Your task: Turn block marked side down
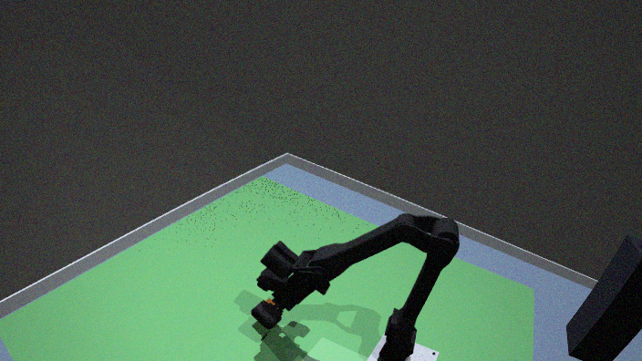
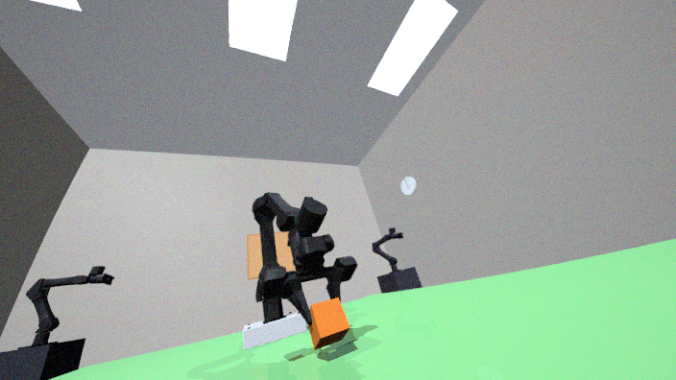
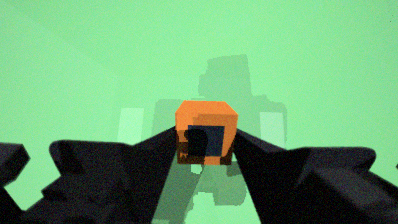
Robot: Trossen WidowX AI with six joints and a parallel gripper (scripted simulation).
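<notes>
Gripping the orange block between the gripper's jaws, tilted, just above the green mat. In the wrist view, facing back toward the camera with the dark square mark, not down. In the exterior view, right of the white base and nearer.

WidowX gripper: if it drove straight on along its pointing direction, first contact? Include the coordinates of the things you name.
Likely the green tabletop [image 1: 182, 283] [image 2: 528, 326] [image 3: 75, 40], met first by the orange block [image 2: 328, 319] [image 3: 209, 109] clamped between its fingers. The block looks tilted and raised; how far above is unclear.
</notes>
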